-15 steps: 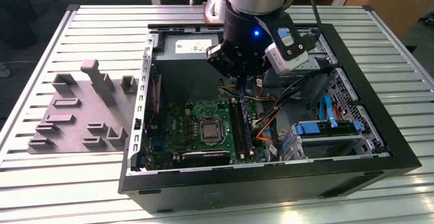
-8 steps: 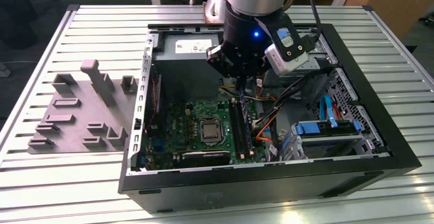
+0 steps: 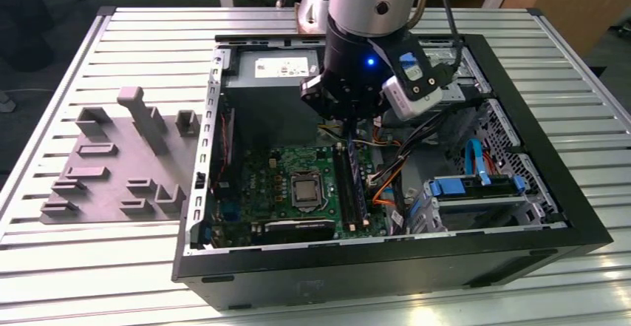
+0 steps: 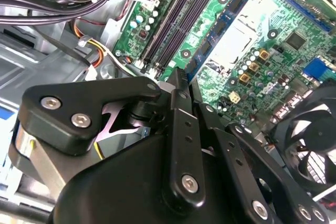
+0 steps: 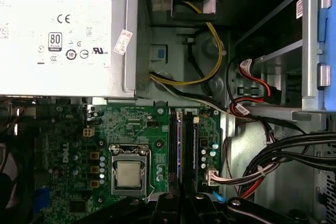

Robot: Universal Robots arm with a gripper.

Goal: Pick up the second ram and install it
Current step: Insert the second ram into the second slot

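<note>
Tool (image 4: 181, 80) above motherboard (image 3: 286, 185) slots; cables (image 3: 394, 174) alongside.

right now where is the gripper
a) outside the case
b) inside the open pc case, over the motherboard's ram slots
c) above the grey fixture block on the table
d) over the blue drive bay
b: in the exterior view the gripper hangs inside the open case, just above the long ram slots of the green motherboard.

So the bench (image 3: 118, 267) is that ribbed, slatted metal kind. Two things sit right on it: an open black PC case (image 3: 552, 215) lying on its side, and a grey plastic fixture block (image 3: 108, 171) just beside it, toward the exterior view's left.
</note>
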